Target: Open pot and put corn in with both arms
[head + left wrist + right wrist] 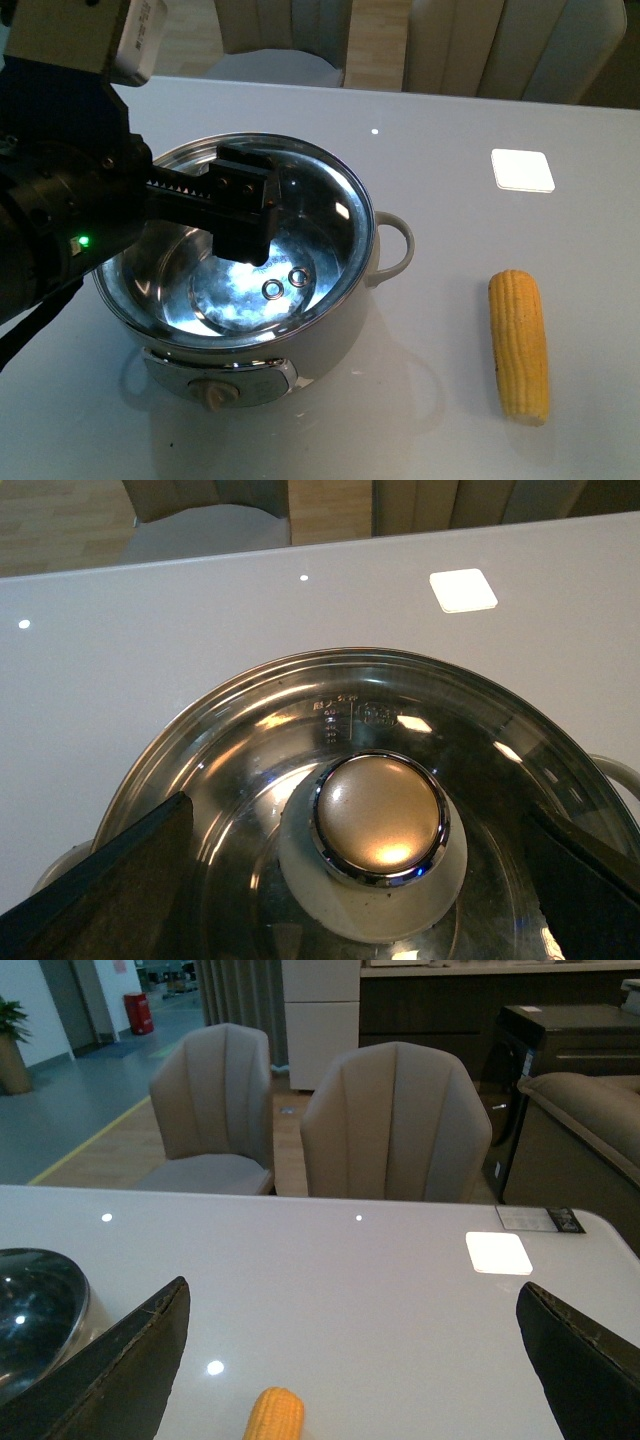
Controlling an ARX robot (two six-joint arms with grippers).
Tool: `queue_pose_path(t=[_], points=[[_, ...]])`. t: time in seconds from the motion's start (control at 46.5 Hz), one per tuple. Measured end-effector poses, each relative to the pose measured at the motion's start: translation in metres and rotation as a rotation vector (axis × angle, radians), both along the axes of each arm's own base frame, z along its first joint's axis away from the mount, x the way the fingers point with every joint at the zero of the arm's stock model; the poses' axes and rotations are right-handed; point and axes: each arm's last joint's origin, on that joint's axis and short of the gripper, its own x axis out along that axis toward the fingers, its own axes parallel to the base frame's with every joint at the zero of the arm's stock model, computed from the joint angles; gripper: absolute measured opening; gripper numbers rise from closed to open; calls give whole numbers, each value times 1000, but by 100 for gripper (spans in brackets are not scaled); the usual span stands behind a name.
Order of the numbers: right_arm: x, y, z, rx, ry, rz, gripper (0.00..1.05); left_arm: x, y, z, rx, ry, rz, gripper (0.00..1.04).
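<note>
The cream-white pot stands at the table's left of centre with its glass lid on it. My left gripper hangs open over the lid's middle and hides the knob in the front view. In the left wrist view the open gripper has one finger on each side of the steel lid knob, neither touching it. The yellow corn lies on the table right of the pot. My right gripper is open and empty above the table, with the corn's tip below it and the pot's edge off to one side.
A white square patch lies on the table at the back right, also in the right wrist view. Beige chairs stand behind the table's far edge. The pot's loop handle points towards the corn.
</note>
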Motion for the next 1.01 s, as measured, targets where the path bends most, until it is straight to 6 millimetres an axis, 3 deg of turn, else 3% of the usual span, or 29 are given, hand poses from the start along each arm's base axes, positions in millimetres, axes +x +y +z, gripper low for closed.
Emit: queue_pose_path(t=[0.301,1.01], points=[[0,0,0,0,0,0,96,12,-8,-21,3,61,9,98],[0,0,0,0,0,0,96,27,-17,-32,-19,97,29,98]])
